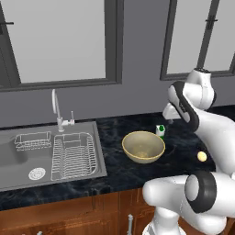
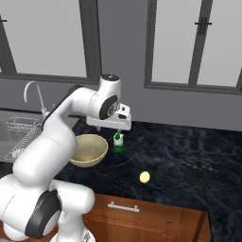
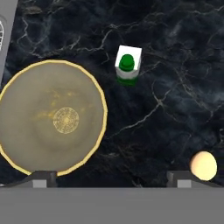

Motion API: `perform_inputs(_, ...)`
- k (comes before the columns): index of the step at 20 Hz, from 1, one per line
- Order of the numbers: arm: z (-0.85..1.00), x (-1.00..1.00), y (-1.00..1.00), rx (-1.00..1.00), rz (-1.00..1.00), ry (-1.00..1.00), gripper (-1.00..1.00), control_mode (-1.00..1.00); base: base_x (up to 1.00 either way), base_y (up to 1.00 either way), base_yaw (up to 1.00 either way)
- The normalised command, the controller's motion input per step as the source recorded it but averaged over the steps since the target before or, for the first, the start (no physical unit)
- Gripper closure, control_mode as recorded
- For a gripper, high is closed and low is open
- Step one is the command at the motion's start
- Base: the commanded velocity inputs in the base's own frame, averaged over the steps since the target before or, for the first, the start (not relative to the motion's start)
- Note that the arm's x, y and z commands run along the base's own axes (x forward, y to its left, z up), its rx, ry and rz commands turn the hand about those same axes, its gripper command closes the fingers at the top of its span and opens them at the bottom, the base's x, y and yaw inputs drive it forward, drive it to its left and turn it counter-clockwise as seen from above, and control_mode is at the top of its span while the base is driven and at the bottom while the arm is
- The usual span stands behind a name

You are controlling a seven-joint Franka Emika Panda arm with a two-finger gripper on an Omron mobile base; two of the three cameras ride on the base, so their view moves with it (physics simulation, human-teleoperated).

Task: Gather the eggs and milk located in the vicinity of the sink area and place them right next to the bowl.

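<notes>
The dark marbled stone surface (image 1: 114,170) carries a wide grey steel sink (image 1: 27,158) with wire racks at the left, close beside the round, deep, yellowish-tan bowl (image 1: 143,147). The small white milk carton (image 3: 127,65) with a round green cap stands upright just beside the bowl, and one pale cream egg (image 3: 203,166) lies farther off. The pincer (image 3: 111,177) hovers above them, jaws spread wide and holding nothing.

Even flat light, soft shadows — slightly blurry
</notes>
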Motion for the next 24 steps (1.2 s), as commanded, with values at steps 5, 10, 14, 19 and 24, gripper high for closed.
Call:
perform_inputs(5, -0.16, 0.29, -0.27, 0.07, 0.0, 0.08, -1.0, -1.0, 0.0, 0.0, 0.0)
perform_inputs(10, -0.18, 0.23, -0.05, 0.02, 0.0, 0.03, -1.0, -1.0, 0.0, 0.0, 0.0)
perform_inputs(14, -0.2, 0.19, 0.0, 0.0, 0.0, 0.01, -1.0, -1.0, 0.0, 0.0, 0.0)
perform_inputs(19, -0.26, 0.2, 0.0, 0.0, 0.0, 0.0, -1.0, -1.0, 0.0, 0.0, 0.0)
perform_inputs(24, -0.27, 0.18, 0.0, 0.0, 0.0, 0.0, -1.0, -1.0, 0.0, 0.0, 0.0)
